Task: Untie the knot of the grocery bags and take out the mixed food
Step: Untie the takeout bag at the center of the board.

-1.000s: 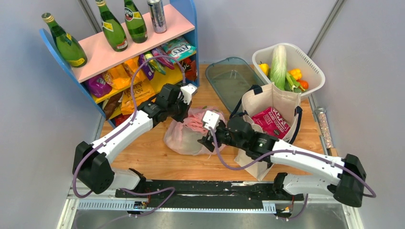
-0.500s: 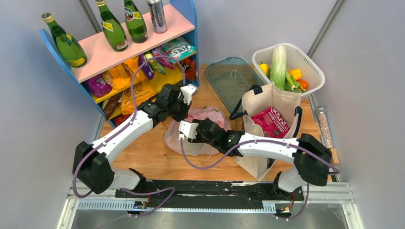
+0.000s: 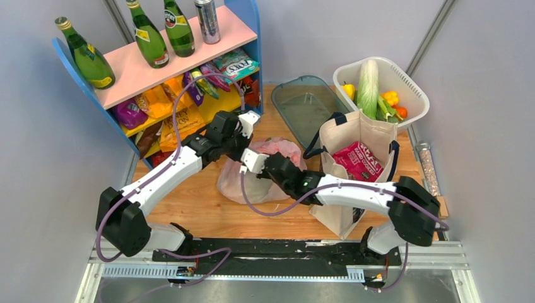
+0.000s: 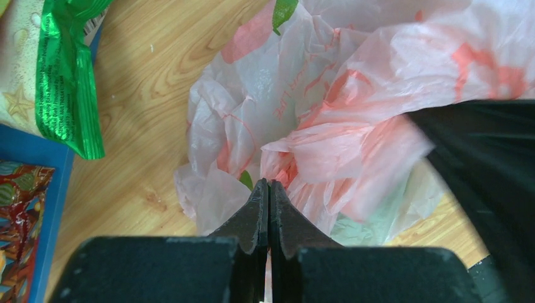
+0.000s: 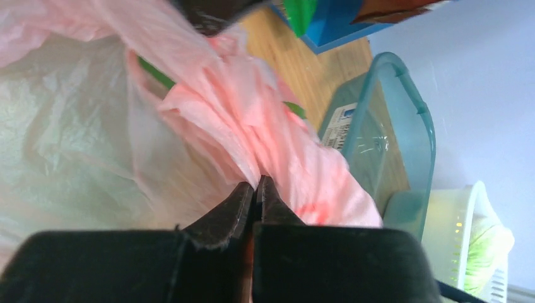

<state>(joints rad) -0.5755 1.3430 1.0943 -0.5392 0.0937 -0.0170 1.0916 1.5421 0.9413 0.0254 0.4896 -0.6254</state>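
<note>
The crinkly pink plastic bag (image 3: 268, 180) lies on the wooden table, with the cream tote (image 3: 353, 132) standing to its right. A magenta crisp packet (image 3: 361, 161) pokes out of the tote. My left gripper (image 3: 241, 146) is at the bag's top left, shut (image 4: 269, 184) with pink film pinched between its fingers. My right gripper (image 3: 250, 165) reaches in from the right, shut (image 5: 255, 183) on the bunched, twisted pink strand of the knot (image 5: 214, 107). That strand stretches up towards the left fingers. Green leaf (image 4: 246, 179) shows through the plastic; the rest of the contents are hidden.
A blue shelf (image 3: 252, 25) with green bottles (image 3: 150, 38) and snack packets (image 3: 176, 123) stands at the back left. A teal plastic tub (image 3: 306, 101) lies behind the bag. A white basket (image 3: 407, 85) with cabbage and peppers sits at the back right.
My right arm reached lower and further back over the pink bag and its gripper went from open to shut on the bunched plastic. The left arm kept its place and its grip.
</note>
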